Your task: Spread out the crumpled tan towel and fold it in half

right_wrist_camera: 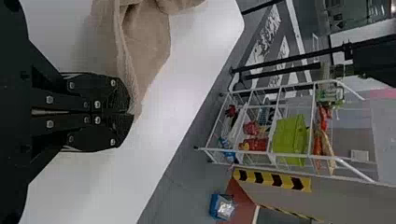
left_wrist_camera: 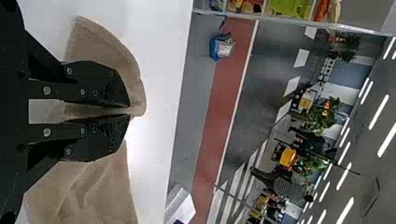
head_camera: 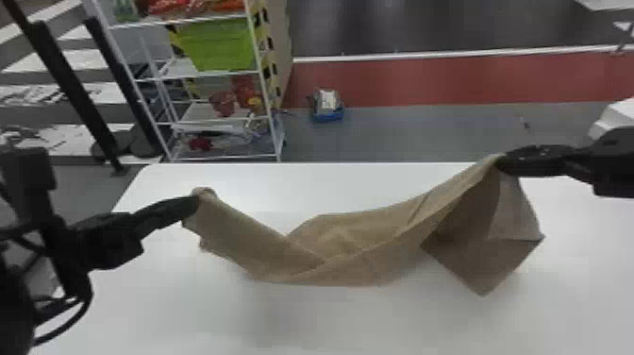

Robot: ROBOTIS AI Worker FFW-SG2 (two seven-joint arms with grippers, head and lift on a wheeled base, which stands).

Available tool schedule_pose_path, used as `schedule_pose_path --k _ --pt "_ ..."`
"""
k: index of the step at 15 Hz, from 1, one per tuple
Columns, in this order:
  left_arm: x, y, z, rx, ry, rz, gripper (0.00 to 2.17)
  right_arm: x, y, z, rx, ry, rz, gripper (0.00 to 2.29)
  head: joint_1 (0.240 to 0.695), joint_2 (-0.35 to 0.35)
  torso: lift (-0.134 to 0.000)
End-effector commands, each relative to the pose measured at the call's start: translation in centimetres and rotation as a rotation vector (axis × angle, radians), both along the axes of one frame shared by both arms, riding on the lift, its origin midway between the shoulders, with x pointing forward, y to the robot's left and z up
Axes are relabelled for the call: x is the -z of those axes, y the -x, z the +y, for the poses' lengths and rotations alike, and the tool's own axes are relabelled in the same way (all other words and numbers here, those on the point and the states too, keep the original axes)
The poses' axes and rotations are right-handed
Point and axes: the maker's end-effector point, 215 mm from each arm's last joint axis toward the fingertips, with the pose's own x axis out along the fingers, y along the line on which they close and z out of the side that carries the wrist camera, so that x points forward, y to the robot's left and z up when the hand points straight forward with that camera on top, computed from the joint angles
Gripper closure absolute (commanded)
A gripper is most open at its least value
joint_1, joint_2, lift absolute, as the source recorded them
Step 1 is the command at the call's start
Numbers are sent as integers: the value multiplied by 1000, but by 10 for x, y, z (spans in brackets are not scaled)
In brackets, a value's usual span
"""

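Note:
The tan towel (head_camera: pixel 358 245) hangs in a sagging band between both grippers over the white table. At its left end my left gripper (head_camera: pixel 192 203) pinches a bunched part; in the left wrist view the left gripper (left_wrist_camera: pixel 130 111) has folded cloth between its fingers, with more towel (left_wrist_camera: pixel 88 191) beside them. My right gripper (head_camera: pixel 504 163) holds the raised right end, from which a flap with a pointed corner droops. In the right wrist view the right gripper (right_wrist_camera: pixel 130 113) is closed on the towel's edge (right_wrist_camera: pixel 140 70).
The white table (head_camera: pixel 330 321) lies under the towel. Beyond its far edge stand a white wire shelf (head_camera: pixel 212 115) with a green bin (head_camera: pixel 217 45) and, on the floor, a small blue container (head_camera: pixel 327 111).

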Motion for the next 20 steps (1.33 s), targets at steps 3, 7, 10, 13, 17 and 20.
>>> schedule_pose_path --k 3,7,10,13,17,20 --pt "-35 -66 -14 6 53 -32 994 -44 -66 -26 70 14 -102 1450 638 93 -124" --pt "-43 -111 -33 40 100 0 994 -80 -116 -35 46 65 -214 1450 555 59 -124" --pt "-60 -120 -23 26 109 -17 994 -110 -132 -50 89 52 -277 1450 495 32 -124" --pt "-38 -84 2 0 165 37 994 -76 -95 -63 44 47 -237 1450 471 32 -124" --pt "15 -10 20 0 187 126 991 3 3 -61 -124 156 -177 1447 562 48 -124" --pt "57 31 45 -23 150 206 991 74 74 -51 -246 299 -103 1450 695 75 -124"
